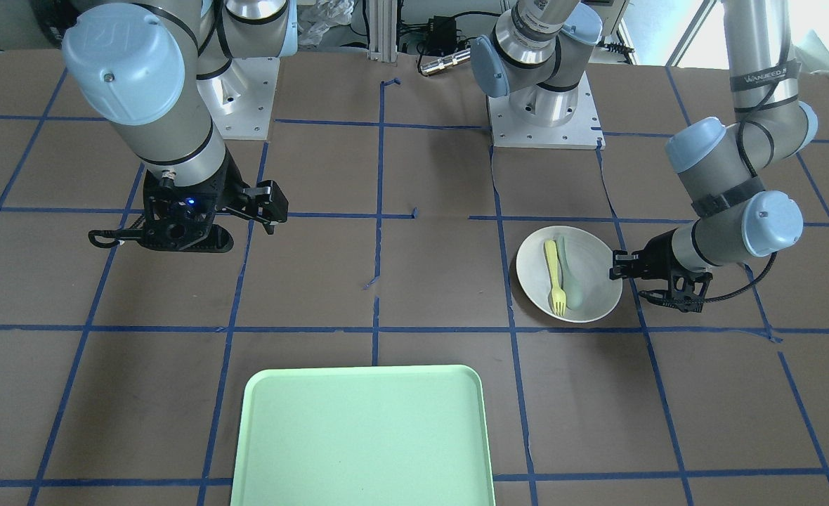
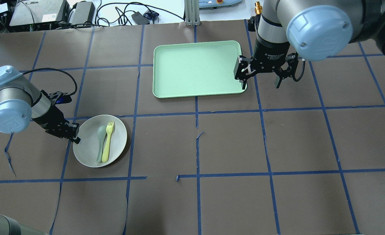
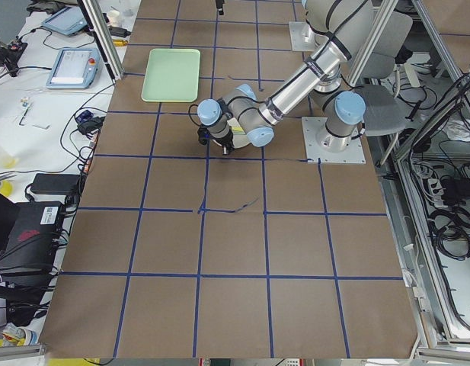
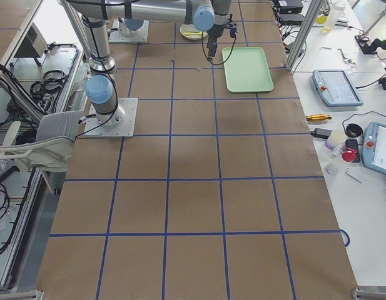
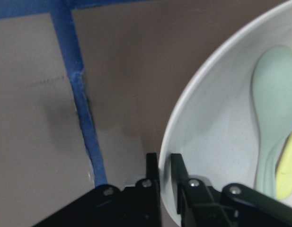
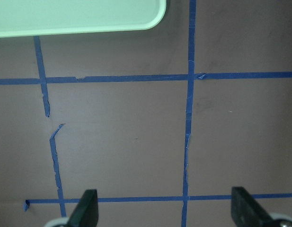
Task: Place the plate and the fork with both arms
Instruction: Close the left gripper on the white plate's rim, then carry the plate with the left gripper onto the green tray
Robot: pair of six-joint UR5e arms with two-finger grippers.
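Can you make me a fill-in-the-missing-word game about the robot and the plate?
1. On the plate, the yellow fork lies right next to a ____.
2. The left gripper has its fingers pinched on the plate's ____.
3. The right gripper hangs beside the tray with its fingers ____.
4. The tray's colour is ____.

Missing words: spoon; rim; open; green.
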